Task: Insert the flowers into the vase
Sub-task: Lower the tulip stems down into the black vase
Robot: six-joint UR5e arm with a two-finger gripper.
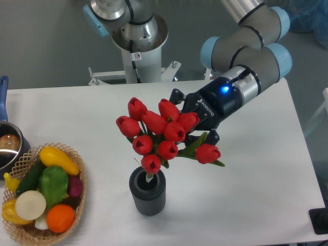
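Observation:
The flowers [163,134], a bunch of red tulip buds with green leaves, hang tilted just above the vase [147,193]. The pale stem ends [148,177] reach into the vase's mouth. The vase is dark grey and ribbed, and stands upright on the white table near the front middle. My gripper [193,119] comes in from the upper right and is shut on the flowers' stems behind the buds. Its black fingers [177,96] show only partly past the blooms. One bud [207,153] sticks out to the right, below the gripper.
A wicker basket [23,160] of coloured fruit and vegetables sits at the front left. A steel pot [7,146] with a blue handle is at the left edge. The robot base [138,46] stands behind the table. A black object [319,220] is at the bottom right corner.

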